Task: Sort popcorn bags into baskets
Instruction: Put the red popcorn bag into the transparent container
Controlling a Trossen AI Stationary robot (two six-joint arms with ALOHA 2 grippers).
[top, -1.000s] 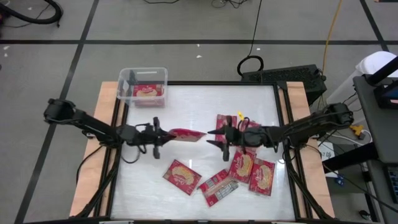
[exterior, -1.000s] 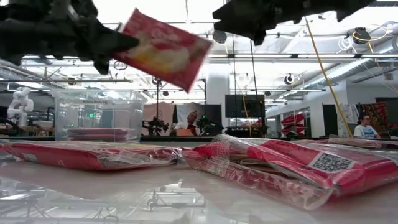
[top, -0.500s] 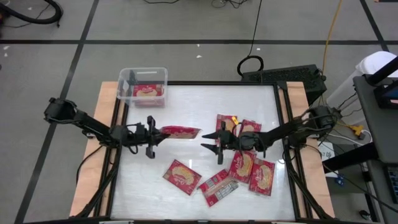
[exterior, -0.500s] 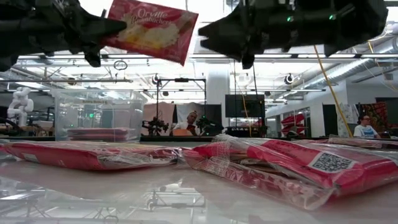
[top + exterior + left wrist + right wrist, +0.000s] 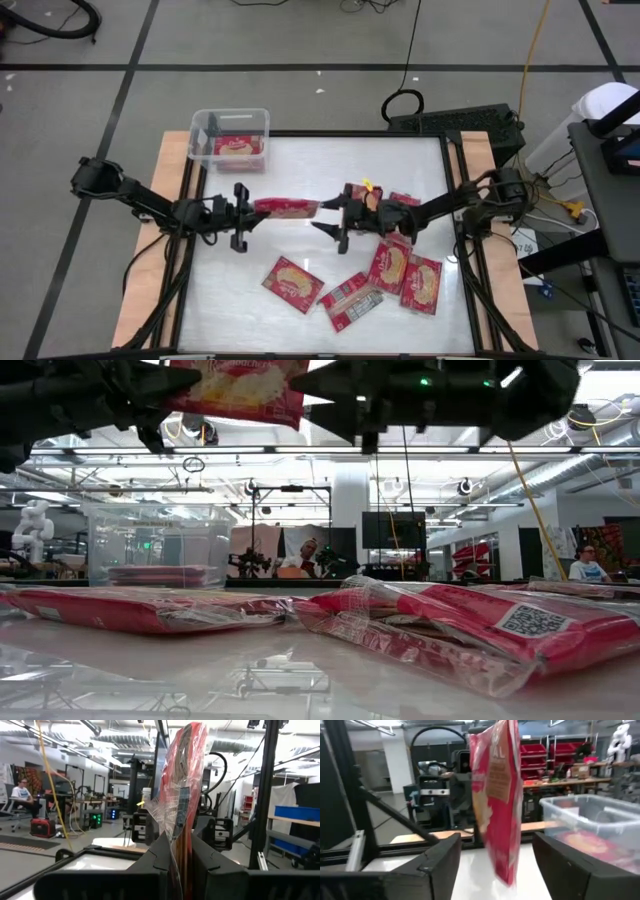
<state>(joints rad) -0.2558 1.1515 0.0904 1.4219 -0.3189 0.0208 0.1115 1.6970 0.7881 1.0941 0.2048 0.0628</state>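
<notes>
The left gripper (image 5: 240, 217) grasps a red packet (image 5: 286, 208) between its clenched jaws above the table (image 5: 300, 160); just beyond its far end, the right gripper (image 5: 335, 219) has its jaws spread wide and released. Only the right wrist view shows the packet hanging between these open jaws, apart from both. The clear bin (image 5: 229, 137) stands well behind the left jaws with packets inside.

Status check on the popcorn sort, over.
Left end effector shut on popcorn bag, held mid-air. Right end effector open, around the bag's far end. Clear bin holds bags. Nothing blocking.
</notes>
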